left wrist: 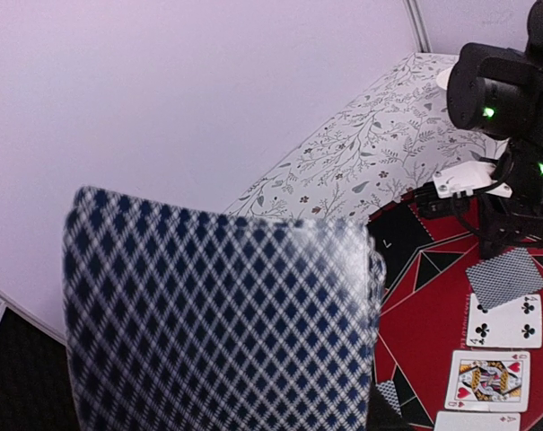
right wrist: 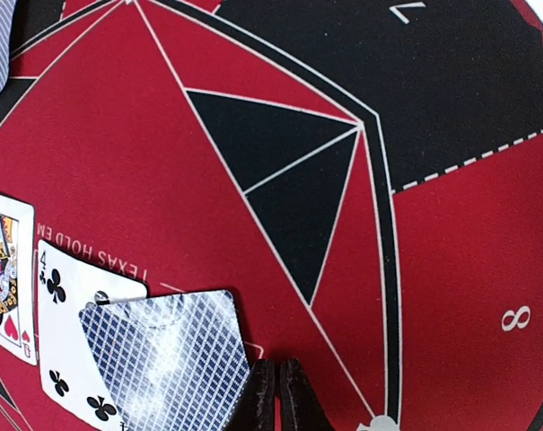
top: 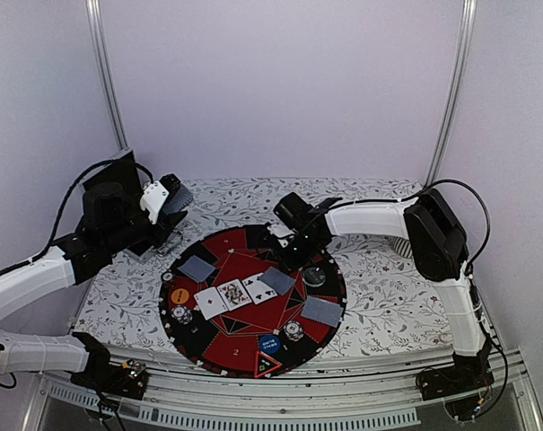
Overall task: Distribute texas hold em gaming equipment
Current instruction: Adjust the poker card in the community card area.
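A round red-and-black poker mat [top: 219, 350] lies in the middle of the table. My left gripper [top: 170, 214] hangs off the mat's far left, shut on a deck of blue-backed playing cards [top: 179, 198] that fills the left wrist view [left wrist: 217, 314] and hides the fingers. My right gripper [right wrist: 278, 395] is shut with nothing between its fingers, its tips low over the mat beside a face-down card [right wrist: 168, 359] that overlaps the four of clubs [right wrist: 65, 296]. Three face-up cards [top: 233, 293] lie in a row. Other face-down cards [top: 197, 268] [top: 321, 312] lie nearer the rim.
On the mat lie an orange disc [top: 179, 294], a blue disc [top: 269, 343], a black-red triangle marker [top: 267, 364] and poker chips [top: 181, 313] [top: 293, 330] [top: 316, 277]. A ribbed grey cup [top: 401, 246] shows behind the right arm [left wrist: 509, 99]. White walls close in the table.
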Controlling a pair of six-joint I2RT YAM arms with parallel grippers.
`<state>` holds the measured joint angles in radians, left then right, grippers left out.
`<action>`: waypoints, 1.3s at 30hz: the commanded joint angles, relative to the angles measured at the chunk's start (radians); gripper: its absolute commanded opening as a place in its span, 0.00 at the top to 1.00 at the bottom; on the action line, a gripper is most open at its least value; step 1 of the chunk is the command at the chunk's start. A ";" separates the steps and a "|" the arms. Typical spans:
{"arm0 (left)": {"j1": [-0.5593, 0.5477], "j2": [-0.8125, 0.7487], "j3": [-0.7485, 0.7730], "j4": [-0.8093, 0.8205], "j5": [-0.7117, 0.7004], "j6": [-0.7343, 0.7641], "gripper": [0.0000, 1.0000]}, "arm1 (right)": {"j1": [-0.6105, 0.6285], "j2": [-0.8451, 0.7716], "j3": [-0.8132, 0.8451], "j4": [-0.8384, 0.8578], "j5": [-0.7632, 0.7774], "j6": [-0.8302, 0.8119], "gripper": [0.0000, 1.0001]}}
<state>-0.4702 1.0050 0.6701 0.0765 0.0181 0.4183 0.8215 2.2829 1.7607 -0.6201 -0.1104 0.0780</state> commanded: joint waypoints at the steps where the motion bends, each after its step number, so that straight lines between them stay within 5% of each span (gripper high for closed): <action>1: 0.010 -0.003 0.003 0.014 0.012 0.001 0.57 | -0.021 -0.014 0.007 -0.043 0.083 0.011 0.94; 39: 0.008 -0.004 0.003 0.012 0.014 0.001 0.57 | 0.015 -0.143 -0.190 -0.062 -0.066 0.045 0.96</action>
<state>-0.4702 1.0050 0.6701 0.0765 0.0189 0.4183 0.8230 2.1681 1.5917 -0.6518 -0.1291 0.1162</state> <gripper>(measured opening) 0.428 0.041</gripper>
